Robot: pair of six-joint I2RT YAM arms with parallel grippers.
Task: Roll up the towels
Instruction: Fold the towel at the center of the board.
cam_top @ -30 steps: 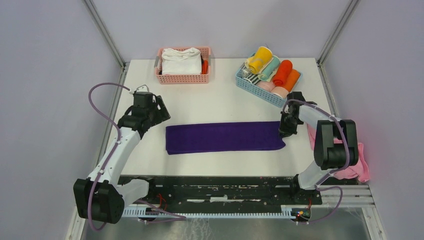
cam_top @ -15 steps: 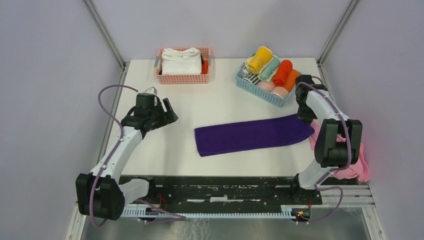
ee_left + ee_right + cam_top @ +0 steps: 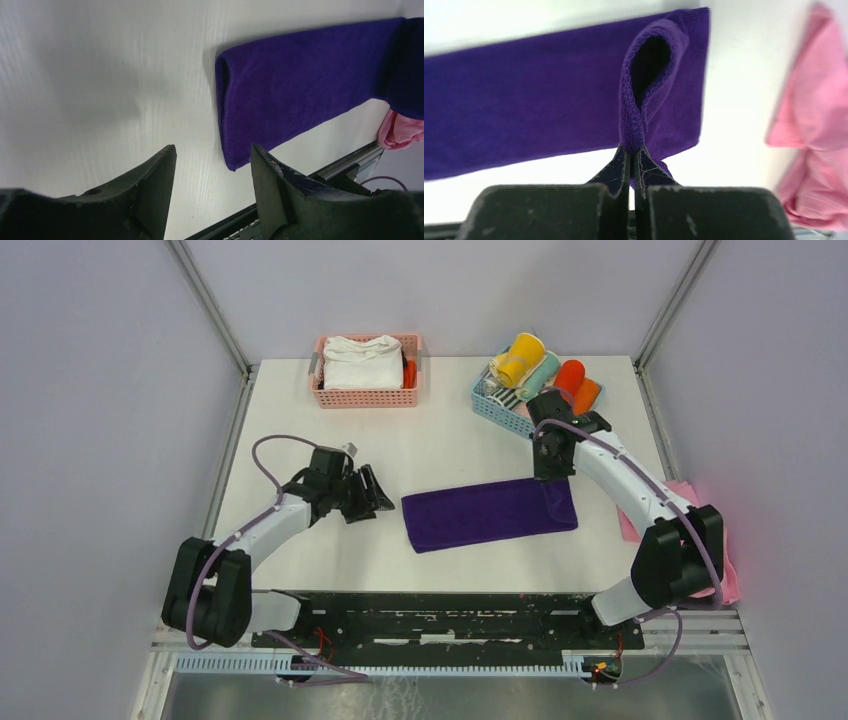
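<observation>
A purple towel (image 3: 480,513) lies as a long strip on the white table (image 3: 440,450). Its right end is folded back over itself. My right gripper (image 3: 548,472) is shut on that end's edge; in the right wrist view the towel (image 3: 539,110) curls up in a loop from the closed gripper (image 3: 632,150). My left gripper (image 3: 378,502) is open and empty, just left of the towel's left end. In the left wrist view the towel (image 3: 300,95) lies ahead of the open gripper (image 3: 212,155).
A pink basket (image 3: 366,395) with folded white towels stands at the back. A blue basket (image 3: 500,408) of several rolled towels stands at the back right. Pink towels (image 3: 722,570) lie heaped at the table's right edge.
My right gripper has carried the towel's right end leftward and folded it over, and the whole towel has slid to the right. My left arm has moved right toward the towel's left end.
</observation>
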